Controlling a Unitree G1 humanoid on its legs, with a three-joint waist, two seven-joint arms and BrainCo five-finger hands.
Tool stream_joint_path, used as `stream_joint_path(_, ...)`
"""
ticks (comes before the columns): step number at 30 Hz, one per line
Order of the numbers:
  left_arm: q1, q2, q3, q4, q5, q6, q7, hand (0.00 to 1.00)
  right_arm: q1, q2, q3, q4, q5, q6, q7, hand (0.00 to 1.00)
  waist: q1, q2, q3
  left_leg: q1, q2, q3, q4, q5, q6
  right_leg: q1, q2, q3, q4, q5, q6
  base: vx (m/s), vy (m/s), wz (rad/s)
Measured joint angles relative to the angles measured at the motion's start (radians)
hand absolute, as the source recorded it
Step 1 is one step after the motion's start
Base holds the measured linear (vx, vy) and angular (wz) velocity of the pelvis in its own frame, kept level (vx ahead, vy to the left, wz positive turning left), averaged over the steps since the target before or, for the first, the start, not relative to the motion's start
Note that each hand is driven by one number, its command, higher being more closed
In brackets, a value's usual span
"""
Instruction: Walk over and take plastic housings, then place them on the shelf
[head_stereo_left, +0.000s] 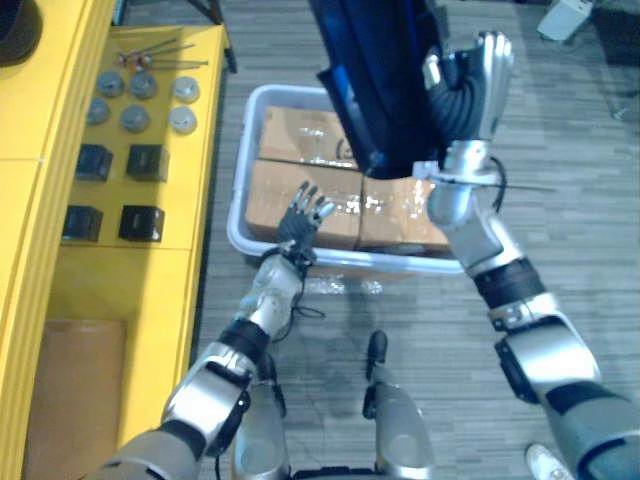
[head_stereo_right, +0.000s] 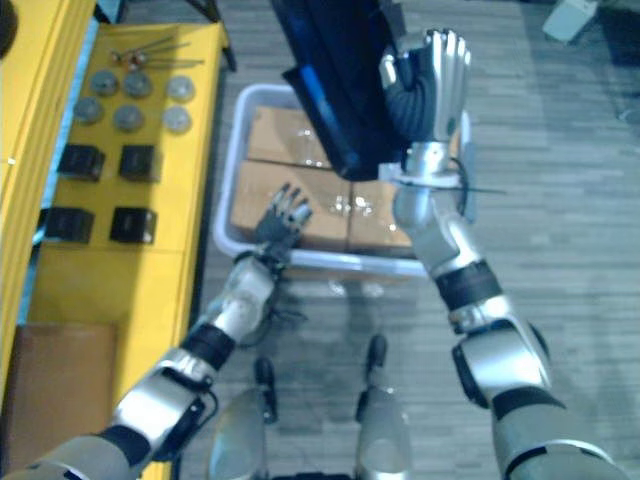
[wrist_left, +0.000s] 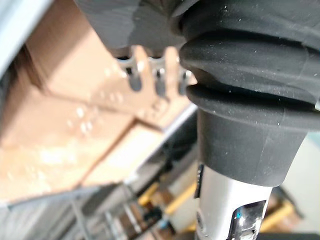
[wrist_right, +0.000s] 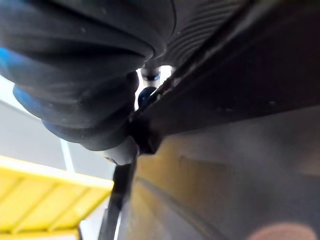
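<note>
Looking down, I see my left hand (head_stereo_left: 296, 230) spread open at the bin's (head_stereo_left: 240, 190) near rim; its wrist view adds boxes (wrist_left: 75, 125) under straight fingers (wrist_left: 135, 80). Farther, my right hand (head_stereo_left: 485, 85) clasps the dark housing (head_stereo_left: 380, 90), raised over the bin.

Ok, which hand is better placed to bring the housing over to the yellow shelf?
Right, probably: the right hand is against the raised dark housing. The left hand hovers open and empty over the bin.

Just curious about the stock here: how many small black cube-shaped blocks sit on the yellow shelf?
4 on the yellow shelf: far-left block, far-right block, near-left block, near-right block. More may hide past the view's edge.
</note>
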Motion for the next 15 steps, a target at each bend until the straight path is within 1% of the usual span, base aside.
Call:
stream_joint_path(2, -0.014, 0.000, 0.000, 0.000, -0.086, -0.040, -0.087, 0.00, 0.011, 0.000, 0.017, -0.003, -0.009, -0.034, 0.015, 1.00, -0.007, 0.000, 0.000, 0.004, 0.000, 0.004, -0.003, -0.001, -0.001, 0.000, 0.000, 0.005, 0.000, 0.001, 0.001, 0.00, 0.008, -0.02)
stream_joint_path(3, -0.018, 0.000, 0.000, 0.000, -0.110, -0.048, -0.108, 0.00, 0.015, 0.001, 0.023, -0.004, -0.009, -0.044, 0.018, 1.00, -0.007, 0.000, 0.000, 0.006, 0.000, 0.006, -0.005, -0.001, -0.001, 0.000, 0.000, 0.006, 0.000, 0.001, 0.001, -0.01, 0.015, -0.06)
stream_joint_path(4, -0.026, 0.000, 0.002, 0.000, -0.156, -0.063, -0.159, 0.00, 0.026, 0.002, 0.036, -0.008, -0.009, -0.057, 0.028, 1.00, -0.007, 0.000, 0.000, 0.011, -0.001, 0.010, -0.008, 0.000, -0.001, 0.000, 0.000, 0.009, 0.000, 0.001, 0.001, 0.00, 0.011, -0.06)
stream_joint_path(5, -0.028, 0.000, 0.002, 0.000, -0.178, -0.070, -0.184, 0.00, 0.032, 0.006, 0.039, -0.009, -0.010, -0.065, 0.036, 1.00, -0.007, 0.000, 0.000, 0.014, -0.001, 0.013, -0.009, 0.000, -0.001, 0.000, 0.000, 0.011, 0.000, 0.001, 0.001, -0.01, 0.013, -0.09)
stream_joint_path(7, -0.036, -0.001, 0.007, 0.000, -0.221, -0.096, -0.254, 0.00, 0.051, 0.017, 0.045, -0.009, -0.011, -0.089, 0.052, 1.00, -0.008, 0.000, 0.000, 0.017, -0.001, 0.020, -0.010, -0.001, -0.001, 0.000, -0.001, 0.017, -0.001, 0.002, 0.002, -0.01, 0.017, -0.06)
stream_joint_path(8, -0.037, -0.001, 0.007, 0.000, -0.222, -0.103, -0.267, 0.00, 0.055, 0.017, 0.049, -0.009, -0.011, -0.090, 0.055, 1.00, -0.009, 0.000, 0.000, 0.018, -0.001, 0.021, -0.010, -0.001, -0.001, 0.000, -0.001, 0.017, -0.001, 0.002, 0.002, 0.00, 0.000, 0.00)
stream_joint_path(10, -0.040, -0.006, 0.007, 0.000, -0.260, -0.133, -0.321, 0.00, 0.069, 0.021, 0.064, -0.009, -0.011, -0.097, 0.059, 1.00, -0.013, 0.000, 0.000, 0.018, -0.001, 0.021, -0.011, -0.001, -0.001, 0.000, -0.001, 0.017, -0.001, 0.002, 0.002, -0.02, 0.008, 0.00)
stream_joint_path(12, -0.040, -0.008, 0.006, 0.000, -0.260, -0.151, -0.336, 0.00, 0.080, 0.026, 0.075, -0.009, -0.010, -0.100, 0.066, 1.00, -0.018, 0.000, 0.000, 0.018, -0.001, 0.021, -0.011, -0.001, -0.001, 0.001, -0.001, 0.017, -0.002, 0.002, 0.003, -0.03, 0.012, 0.00)
stream_joint_path(13, -0.040, -0.009, 0.005, 0.000, -0.257, -0.167, -0.336, 0.00, 0.083, 0.031, 0.081, -0.009, -0.011, -0.100, 0.078, 1.00, -0.023, 0.000, 0.000, 0.018, -0.001, 0.021, -0.011, -0.001, -0.001, 0.001, -0.002, 0.017, -0.002, 0.002, 0.003, -0.03, 0.013, 0.00)
stream_joint_path(15, -0.040, -0.013, 0.004, 0.000, -0.254, -0.183, -0.329, 0.00, 0.087, 0.042, 0.083, -0.009, -0.010, -0.105, 0.079, 1.00, -0.029, 0.000, 0.000, 0.019, -0.001, 0.021, -0.011, -0.001, -0.001, 0.002, -0.002, 0.017, -0.004, 0.002, 0.003, 0.00, 0.000, 0.00)
